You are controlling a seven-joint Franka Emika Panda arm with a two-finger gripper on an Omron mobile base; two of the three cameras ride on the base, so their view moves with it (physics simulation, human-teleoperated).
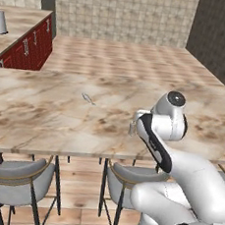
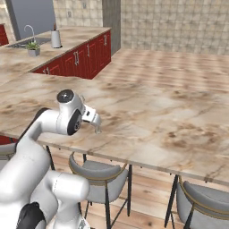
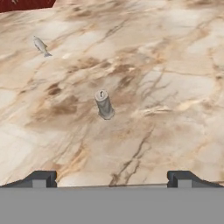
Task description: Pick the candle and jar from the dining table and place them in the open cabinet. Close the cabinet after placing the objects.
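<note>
Glossy white rounded arm (image 1: 191,178) links with black bands at the joints, a dark grey round cap on 1 joint, 2 small dark fingertips (image 3: 41,178).

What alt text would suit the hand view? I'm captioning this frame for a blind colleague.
A tiny upright pale-grey candle stands alone on the beige, brown-veined marble dining table, centred ahead of the robot's open gripper, whose jaws stand wide apart and clear of it. A small silvery fish lies farther off at upper left.
</note>
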